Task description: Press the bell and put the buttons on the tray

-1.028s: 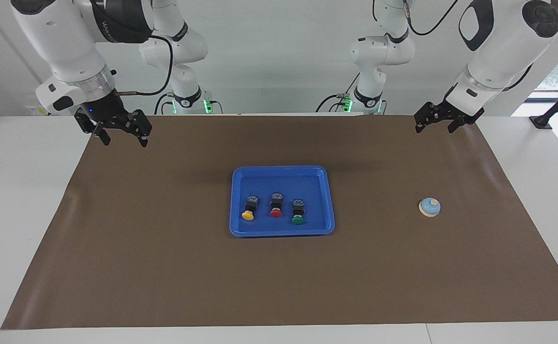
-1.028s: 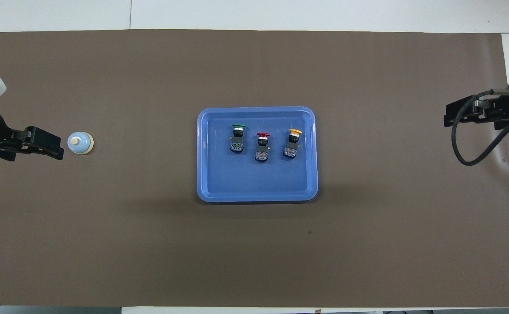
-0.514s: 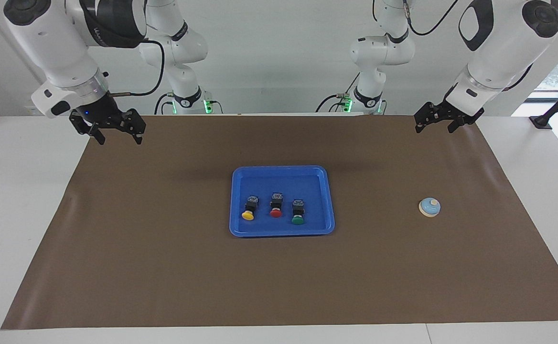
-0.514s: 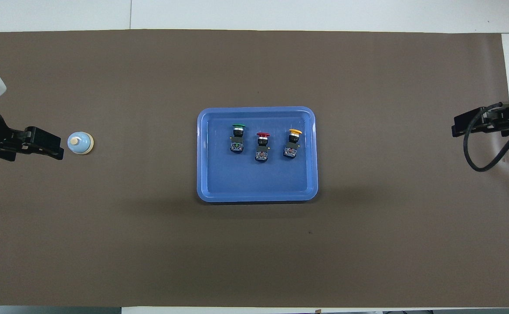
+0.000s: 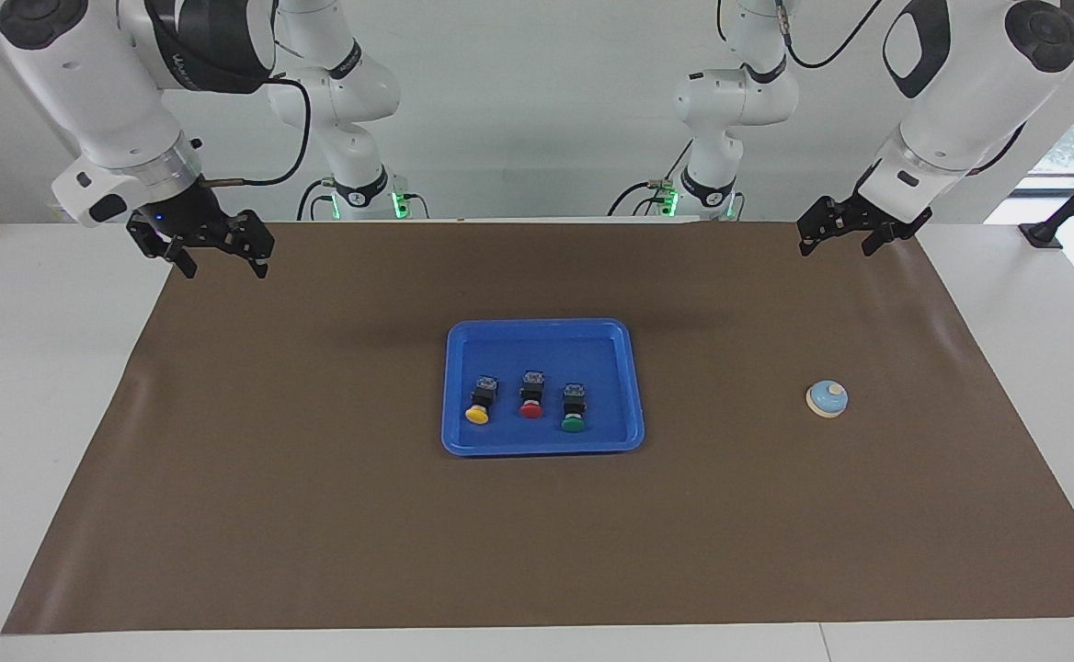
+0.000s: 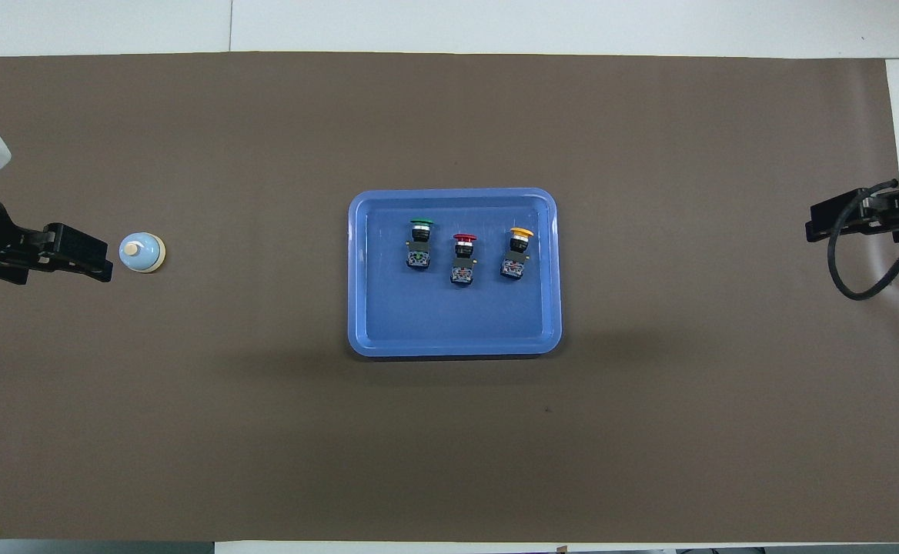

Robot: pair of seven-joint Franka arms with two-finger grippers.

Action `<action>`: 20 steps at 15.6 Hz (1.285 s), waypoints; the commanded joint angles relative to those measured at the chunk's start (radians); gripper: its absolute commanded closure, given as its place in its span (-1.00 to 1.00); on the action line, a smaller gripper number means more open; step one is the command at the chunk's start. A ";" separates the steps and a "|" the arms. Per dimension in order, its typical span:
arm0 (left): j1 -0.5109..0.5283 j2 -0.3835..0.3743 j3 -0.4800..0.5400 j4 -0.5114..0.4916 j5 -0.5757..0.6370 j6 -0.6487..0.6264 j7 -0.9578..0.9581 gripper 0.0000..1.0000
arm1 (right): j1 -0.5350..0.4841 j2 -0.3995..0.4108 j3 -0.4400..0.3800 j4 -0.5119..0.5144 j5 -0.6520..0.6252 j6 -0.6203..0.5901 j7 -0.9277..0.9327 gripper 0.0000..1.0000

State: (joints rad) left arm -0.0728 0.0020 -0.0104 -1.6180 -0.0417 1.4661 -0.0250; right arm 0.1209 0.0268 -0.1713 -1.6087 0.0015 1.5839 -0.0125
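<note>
The blue tray (image 5: 452,386) lies mid-mat, and also shows in the overhead view (image 6: 357,308). On it the three buttons lie in a row: yellow (image 5: 478,405), red (image 5: 531,397) and green (image 5: 574,411). In the overhead view they read green (image 6: 420,245), red (image 6: 463,258), yellow (image 6: 517,252). The bell (image 5: 827,398) stands alone on the mat toward the left arm's end (image 6: 142,253). My left gripper (image 5: 836,248) is open and empty, raised over the mat at that end (image 6: 103,265). My right gripper (image 5: 222,267) is open and empty, raised over the mat's edge at the right arm's end (image 6: 813,231).
A brown mat (image 5: 316,515) covers most of the white table (image 5: 31,386). A black cable (image 6: 853,269) hangs from the right wrist.
My right gripper has drawn back, away from the tray toward its own end of the table. The left arm, the bell, the tray and the buttons have not moved.
</note>
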 commanded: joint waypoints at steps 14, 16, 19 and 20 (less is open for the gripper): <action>0.054 -0.050 0.012 -0.155 -0.012 0.201 -0.006 1.00 | -0.020 -0.024 0.013 -0.031 -0.026 -0.024 -0.032 -1.00; 0.056 -0.039 0.012 -0.187 -0.012 0.255 0.000 1.00 | -0.020 -0.024 0.013 -0.031 -0.015 -0.025 -0.032 -1.00; 0.090 0.044 0.012 -0.192 -0.007 0.287 0.002 1.00 | -0.020 -0.024 0.013 -0.031 -0.015 -0.027 -0.032 -1.00; 0.093 0.068 0.013 -0.195 -0.007 0.299 0.005 1.00 | -0.020 -0.024 0.013 -0.031 -0.015 -0.027 -0.032 -1.00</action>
State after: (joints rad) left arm -0.0005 0.0211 0.0055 -1.7976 -0.0418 1.7238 -0.0307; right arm 0.1156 0.0267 -0.1683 -1.6150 -0.0259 1.5639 -0.0168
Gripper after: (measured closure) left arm 0.991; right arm 0.000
